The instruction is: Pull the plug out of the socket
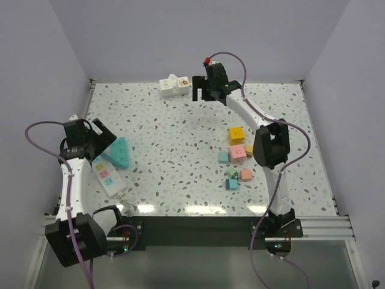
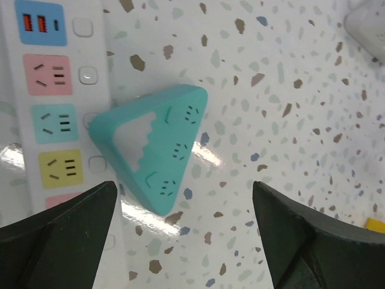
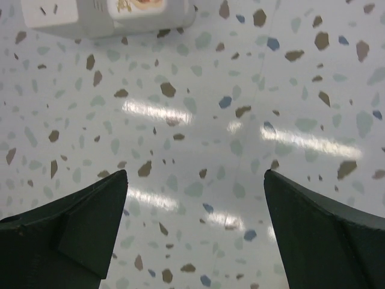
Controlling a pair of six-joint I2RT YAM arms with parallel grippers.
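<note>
A turquoise triangular socket block lies on the speckled table against the right edge of a white power strip point(image 1: 106, 173) with coloured sockets. In the left wrist view the block point(image 2: 155, 147) sits just ahead of my fingers, one corner at the strip point(image 2: 57, 96); whether it touches the strip I cannot tell. My left gripper point(image 1: 101, 137) point(image 2: 183, 189) hovers over it, open and empty. My right gripper point(image 1: 202, 95) point(image 3: 195, 174) stands open and empty over bare table at the back.
A white socket block point(image 1: 173, 86) with a small picture sticker lies at the back, just left of the right gripper, also in the right wrist view point(image 3: 108, 13). Several small coloured cubes point(image 1: 236, 154) lie scattered at the right. Walls close in the table.
</note>
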